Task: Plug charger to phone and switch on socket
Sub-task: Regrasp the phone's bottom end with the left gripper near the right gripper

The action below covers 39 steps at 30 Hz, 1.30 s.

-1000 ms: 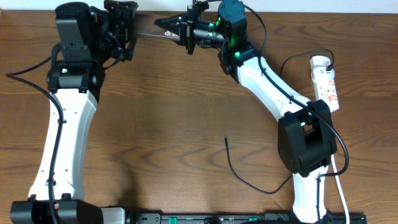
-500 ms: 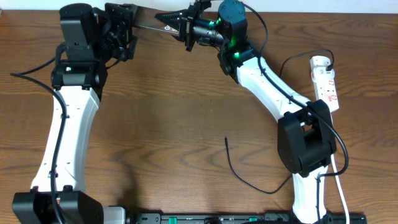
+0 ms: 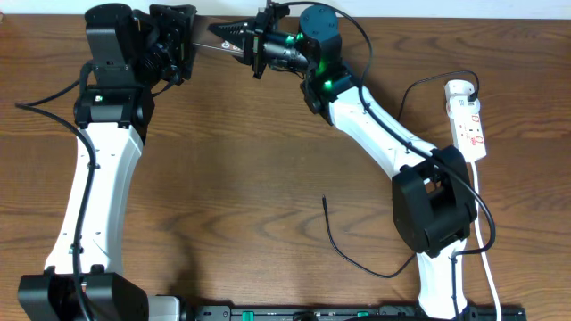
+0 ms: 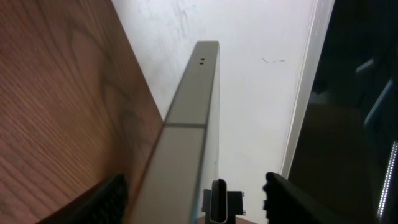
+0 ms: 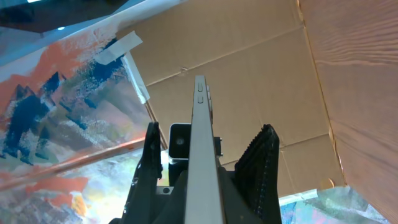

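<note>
Two grippers are parked at the phone (image 5: 200, 155), raised edge-on by the far table (image 3: 250, 160) edge: right gripper (image 5: 208, 130) pinched on it, left gripper (image 4: 194, 183) spread around it, likely for a handover; charger (image 3: 332, 239) left untouched.

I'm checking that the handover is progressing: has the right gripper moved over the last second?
Yes. The right gripper has shifted left, farther from the socket, which stayed put.

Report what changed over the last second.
The right gripper, shut on the phone, carried it leftward into the left gripper, whose jaws narrowed around its end without clamping yet. The charger and the socket lie where they were.
</note>
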Motion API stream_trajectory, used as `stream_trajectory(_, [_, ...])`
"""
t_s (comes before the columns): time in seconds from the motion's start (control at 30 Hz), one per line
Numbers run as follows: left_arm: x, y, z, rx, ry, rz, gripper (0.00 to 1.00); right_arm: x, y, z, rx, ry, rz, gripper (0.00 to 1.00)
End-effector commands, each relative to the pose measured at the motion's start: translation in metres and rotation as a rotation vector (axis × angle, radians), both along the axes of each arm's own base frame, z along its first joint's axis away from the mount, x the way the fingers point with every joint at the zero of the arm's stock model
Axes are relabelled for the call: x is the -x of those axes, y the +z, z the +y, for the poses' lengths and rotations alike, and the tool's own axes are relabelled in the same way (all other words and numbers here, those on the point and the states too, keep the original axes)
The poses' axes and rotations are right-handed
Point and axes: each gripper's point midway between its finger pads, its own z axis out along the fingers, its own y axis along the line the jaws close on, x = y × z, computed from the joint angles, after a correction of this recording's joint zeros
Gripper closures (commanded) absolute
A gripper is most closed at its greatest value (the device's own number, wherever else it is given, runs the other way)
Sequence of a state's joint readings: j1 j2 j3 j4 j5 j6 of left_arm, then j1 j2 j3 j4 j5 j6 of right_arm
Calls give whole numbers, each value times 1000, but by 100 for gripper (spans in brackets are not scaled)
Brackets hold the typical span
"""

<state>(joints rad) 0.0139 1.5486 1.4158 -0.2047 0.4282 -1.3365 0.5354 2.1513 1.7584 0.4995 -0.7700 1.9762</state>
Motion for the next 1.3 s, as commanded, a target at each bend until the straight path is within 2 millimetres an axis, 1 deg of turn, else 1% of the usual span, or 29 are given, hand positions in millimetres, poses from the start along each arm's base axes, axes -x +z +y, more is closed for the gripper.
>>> stream_trajectory(0.0, [-1, -5, -2, 1, -10, 6, 38, 3, 14, 2, -24, -7, -24, 99])
stream_trajectory(0.07, [-1, -5, -2, 3, -13, 7, 44, 3, 15, 3, -24, -6, -25, 99])
stream_trajectory(0.23, [-1, -5, -3, 4, -16, 7, 52, 3, 14, 3, -24, -5, -24, 99])
stream_trajectory(0.27, [-1, -5, -3, 4, -16, 7, 56, 3, 14, 3, -24, -5, -25, 99])
stream_trajectory(0.33, [-1, -5, -3, 4, -16, 7, 67, 3, 14, 3, -24, -5, -25, 99])
stream_trajectory(0.37, [-1, -5, -3, 4, -16, 7, 71, 3, 14, 3, -24, -4, -25, 99])
stream_trajectory(0.43, [-1, -5, -3, 4, -16, 7, 75, 4, 15, 3, -23, -3, -28, 99])
stream_trajectory(0.97, [-1, -5, -3, -1, -19, 6, 81, 16, 14, 16, -23, 29, -28, 99])
stream_trajectory(1.0, [-1, -5, -3, -6, -22, 4, 85, 17, 14, 17, -23, 32, -28, 99])
stream_trajectory(1.03, [0, -6, -3, -6, -22, 7, 87, 17, 14, 17, -23, 33, -28, 99])
stream_trajectory(1.07, [0, -6, -3, -6, -22, 7, 92, 18, 14, 17, -23, 33, -28, 99])
stream_trajectory(1.27, [0, -6, -3, -9, -23, 6, 92, 17, 14, 17, -23, 33, -28, 99])
